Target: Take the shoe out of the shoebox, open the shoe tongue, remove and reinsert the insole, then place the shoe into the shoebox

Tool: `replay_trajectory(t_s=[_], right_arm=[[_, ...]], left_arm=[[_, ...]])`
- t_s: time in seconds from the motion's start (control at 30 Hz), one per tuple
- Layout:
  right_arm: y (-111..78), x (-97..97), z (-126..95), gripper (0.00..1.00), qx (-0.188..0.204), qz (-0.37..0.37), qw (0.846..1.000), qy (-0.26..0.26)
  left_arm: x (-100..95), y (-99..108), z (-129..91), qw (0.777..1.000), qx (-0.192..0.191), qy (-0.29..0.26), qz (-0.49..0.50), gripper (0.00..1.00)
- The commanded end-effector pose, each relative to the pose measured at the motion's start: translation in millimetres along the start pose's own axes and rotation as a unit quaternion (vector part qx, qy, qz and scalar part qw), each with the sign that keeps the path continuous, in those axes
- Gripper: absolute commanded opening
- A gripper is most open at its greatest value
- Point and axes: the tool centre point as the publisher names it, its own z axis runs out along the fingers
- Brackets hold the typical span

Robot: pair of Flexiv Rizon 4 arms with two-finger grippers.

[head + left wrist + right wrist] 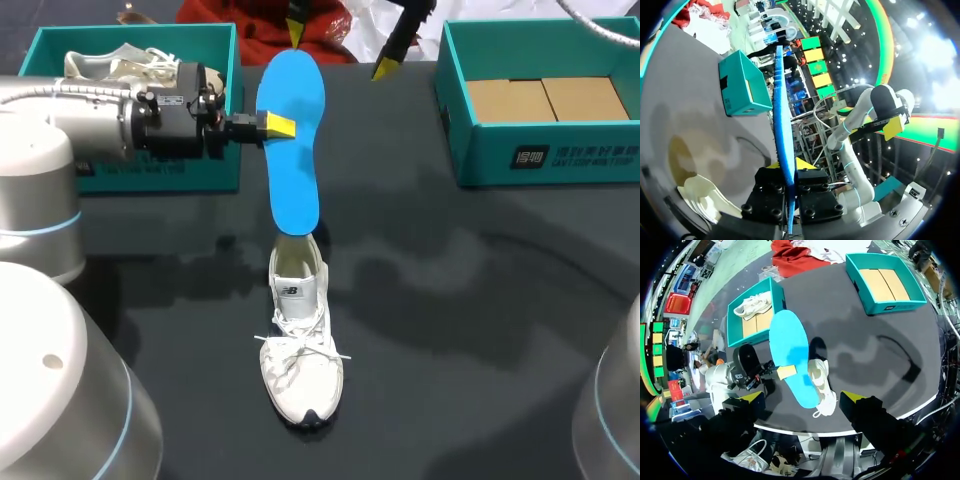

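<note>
Insole (292, 140) is out of the white sneaker (300, 350), pinched at its edge by your left gripper (275, 125), lower end at the sneaker's opening. Right gripper (804, 399) hangs above, fingers spread, empty. Sneaker sits on the table (480, 300); reinsertion and boxing remain for you.

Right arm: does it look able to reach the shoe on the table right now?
Probably yes, at the laces and toe: the right gripper is open and raised, and nothing covers the front of the shoe. Its heel is blocked by the insole, held by the left gripper.
</note>
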Motion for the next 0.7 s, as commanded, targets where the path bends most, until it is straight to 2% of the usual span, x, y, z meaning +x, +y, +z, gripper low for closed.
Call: replay_trajectory(t_s=[0.03,0.43,0.7], right_arm=[[-1.8,-12.9,3.0,1.00,-0.005,0.000,0.989,0.145],[-1.3,-25.1,9.7,1.00,-0.018,0.002,0.976,0.216],[-2.7,-33.8,16.9,1.00,-0.025,0.004,0.962,0.273]], left_arm=[[2.9,1.0,-1.9,1.000,0.002,-0.004,0.011,0.00],[5.3,-0.8,-5.9,0.999,0.003,-0.009,0.048,0.00],[10.0,0.0,-7.6,0.996,0.003,-0.009,0.087,0.00]])
